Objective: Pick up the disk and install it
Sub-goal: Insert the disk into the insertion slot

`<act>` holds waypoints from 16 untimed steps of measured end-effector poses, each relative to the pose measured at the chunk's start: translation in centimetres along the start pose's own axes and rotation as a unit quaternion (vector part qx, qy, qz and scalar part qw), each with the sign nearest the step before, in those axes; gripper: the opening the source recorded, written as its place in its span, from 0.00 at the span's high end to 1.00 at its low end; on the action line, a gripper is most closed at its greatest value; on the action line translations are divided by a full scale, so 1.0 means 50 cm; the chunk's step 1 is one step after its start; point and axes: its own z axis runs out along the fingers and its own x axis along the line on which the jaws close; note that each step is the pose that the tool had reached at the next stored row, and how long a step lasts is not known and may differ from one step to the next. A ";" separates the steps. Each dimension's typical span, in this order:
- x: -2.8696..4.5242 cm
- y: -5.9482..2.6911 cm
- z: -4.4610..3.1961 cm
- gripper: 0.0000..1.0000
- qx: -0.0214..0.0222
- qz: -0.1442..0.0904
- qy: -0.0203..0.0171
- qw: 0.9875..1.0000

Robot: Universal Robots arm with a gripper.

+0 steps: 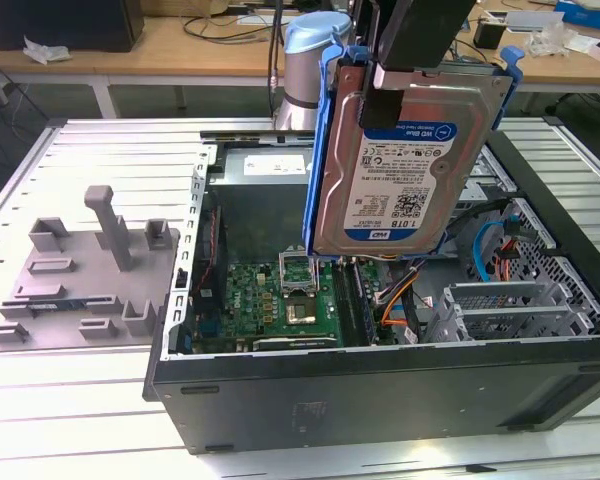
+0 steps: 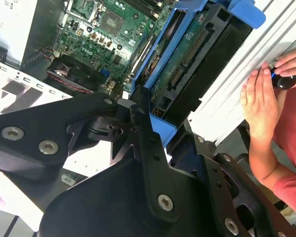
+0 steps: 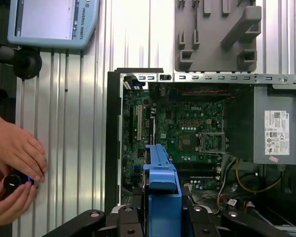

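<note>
The disk (image 1: 405, 165), a silver-grey hard drive with a white-and-blue label in a bright blue carrier frame, hangs upright and slightly tilted above the open computer case (image 1: 380, 395). My gripper (image 1: 388, 95) is shut on the disk's upper end, one black finger pressed on its labelled face. In the second wrist view the disk (image 2: 197, 54) shows edge-on, reaching out from the gripper (image 2: 163, 134) over the motherboard (image 2: 108, 22). In the first wrist view the blue carrier (image 3: 163, 185) sticks out of the gripper (image 3: 163, 218) above the case interior.
The case lies on its side on a ribbed metal table (image 1: 90, 400), with a metal drive cage (image 1: 525, 305) and orange and blue cables inside. A grey fixture plate (image 1: 80, 270) lies on the exterior view's left. A person's hands (image 3: 15, 163) hold a black knob beside a teach pendant (image 3: 52, 22).
</note>
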 end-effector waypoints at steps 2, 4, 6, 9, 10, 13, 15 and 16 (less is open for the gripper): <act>0.000 0.000 0.000 0.63 0.000 0.000 -0.006 1.000; 0.000 0.000 0.000 0.63 0.000 0.000 -0.011 1.000; 0.001 0.000 0.000 0.63 0.001 -0.001 -0.013 1.000; 0.001 0.000 0.000 0.63 0.002 -0.001 -0.017 1.000; 0.002 0.000 0.000 0.63 0.002 -0.001 -0.017 1.000; 0.003 0.000 0.001 0.63 0.004 -0.001 -0.019 1.000; 0.005 0.000 0.001 0.63 0.006 -0.001 -0.019 1.000; 0.005 0.000 0.001 0.63 0.006 -0.001 -0.019 1.000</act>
